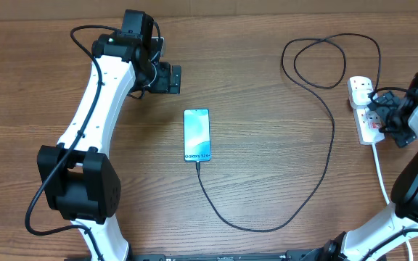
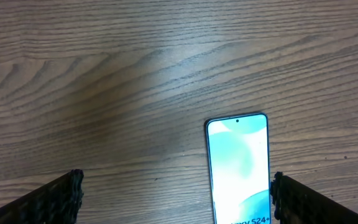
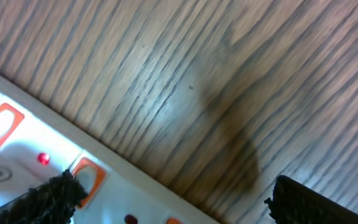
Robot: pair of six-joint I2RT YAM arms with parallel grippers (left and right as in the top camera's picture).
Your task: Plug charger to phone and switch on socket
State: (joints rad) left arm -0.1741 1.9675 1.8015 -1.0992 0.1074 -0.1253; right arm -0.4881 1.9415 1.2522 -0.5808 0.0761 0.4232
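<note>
Black right gripper (image 3: 173, 188), wide apart, above socket (image 3: 23, 146)

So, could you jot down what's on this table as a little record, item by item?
phone: flat mid-table, screen lit
cable: black, runs from the phone's near end in a wide loop to the power strip
power strip: white, at the table's right side, reddish switches
left tool: open, empty, near the phone's far end
right tool: open, empty, over the power strip
table: wood grain
</note>
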